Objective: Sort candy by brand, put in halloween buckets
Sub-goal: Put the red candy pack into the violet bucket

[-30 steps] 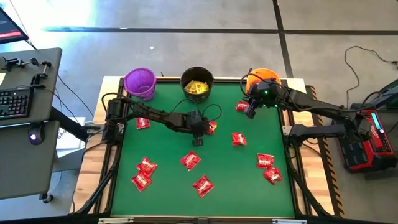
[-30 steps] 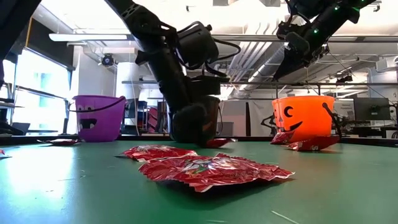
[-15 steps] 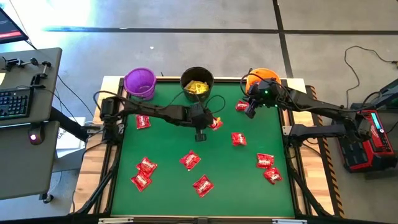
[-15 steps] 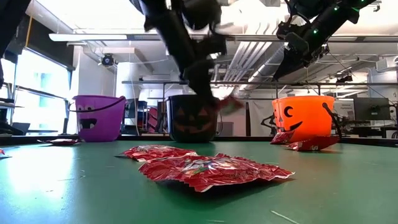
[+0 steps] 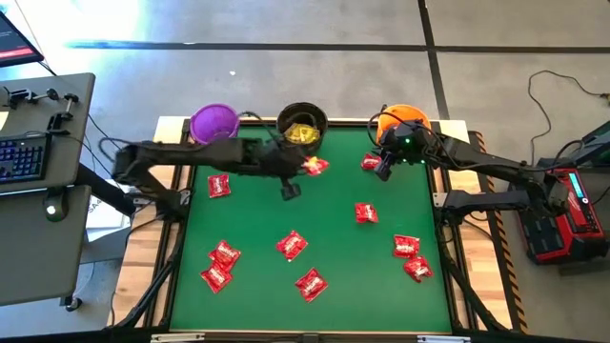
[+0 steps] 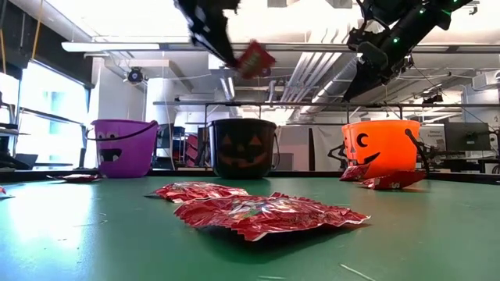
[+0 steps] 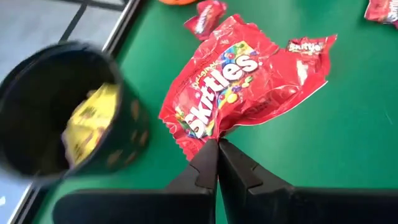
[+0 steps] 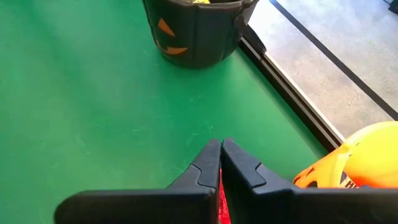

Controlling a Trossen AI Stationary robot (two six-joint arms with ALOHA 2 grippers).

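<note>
My left gripper (image 7: 217, 146) is shut on a red candy packet (image 7: 242, 81) high above the table, just in front of the black bucket (image 5: 302, 124), which holds yellow packets. In the low view the left gripper (image 6: 226, 43) and the packet (image 6: 254, 58) show well above the buckets' rims. The purple bucket (image 5: 213, 122) stands at the far left and the orange bucket (image 5: 402, 119) at the far right. My right gripper (image 5: 384, 170) hangs shut in front of the orange bucket, above a red packet (image 5: 370, 163) that lies on the table. Several more red packets lie flat on the green mat. My left gripper pinches the packet by an edge at one short end (image 7: 208, 134) between its two fingertips. The fingers slant down toward the table's right side. The packet sticks out beyond the fingertips, tilted and lifted clear of the table.
Red packets lie scattered over the mat: one at the left (image 5: 219, 186), one in the middle (image 5: 365, 211), a few near the front (image 5: 292, 245) and two at the right (image 5: 406, 246). The three buckets line the far edge. A desk with a keyboard (image 5: 24, 157) stands beyond the left edge.
My left gripper has risen from the mat's middle and moved toward the far edge and the black bucket. It has carried the red packet up with it, so the packet is lifted clear of the table and well above the buckets. My right arm has kept still.
</note>
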